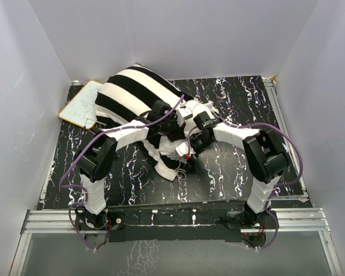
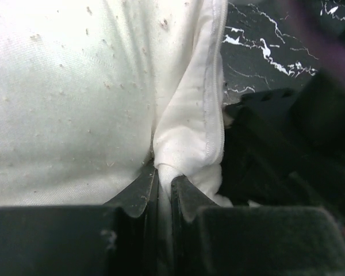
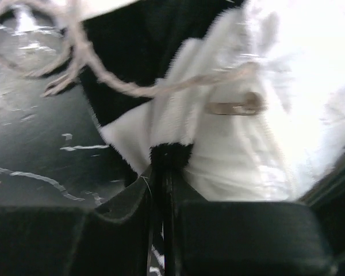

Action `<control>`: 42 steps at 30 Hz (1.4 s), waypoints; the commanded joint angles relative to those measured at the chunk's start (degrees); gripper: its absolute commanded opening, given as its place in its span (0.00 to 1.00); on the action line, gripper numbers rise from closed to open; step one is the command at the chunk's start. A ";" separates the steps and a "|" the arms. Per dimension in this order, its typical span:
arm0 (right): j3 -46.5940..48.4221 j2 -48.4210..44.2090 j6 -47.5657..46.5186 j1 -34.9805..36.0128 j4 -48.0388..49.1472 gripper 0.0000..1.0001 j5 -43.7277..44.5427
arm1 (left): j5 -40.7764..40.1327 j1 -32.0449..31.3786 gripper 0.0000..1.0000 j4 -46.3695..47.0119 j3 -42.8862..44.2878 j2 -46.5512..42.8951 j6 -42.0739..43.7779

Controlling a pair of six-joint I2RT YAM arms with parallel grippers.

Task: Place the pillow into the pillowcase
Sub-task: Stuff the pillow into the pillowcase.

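Observation:
The striped pillowcase (image 1: 132,92) lies bunched at the back left of the table. The white pillow (image 1: 168,162) sticks out of it toward the front. In the left wrist view my left gripper (image 2: 164,172) is shut on a seamed fold of the pillow (image 2: 75,98). It sits at the pillowcase's near edge in the top view (image 1: 164,123). My right gripper (image 3: 163,158) is shut on a fuzzy black-and-white edge of the pillowcase (image 3: 169,123), just right of the left one (image 1: 194,141). Plain white cloth with a tan cord lies beside it.
A small whiteboard (image 1: 80,106) lies at the back left, partly under the pillowcase. A loose looped cord (image 3: 75,52) hangs over the black marbled table (image 1: 241,103). White walls close in the left, back and right sides.

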 commanded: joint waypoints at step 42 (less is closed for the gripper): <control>-9.11 -28.13 72.13 -41.47 14.99 0.72 -34.69 | -36.04 -14.57 0.85 -6.72 0.66 -19.63 2.13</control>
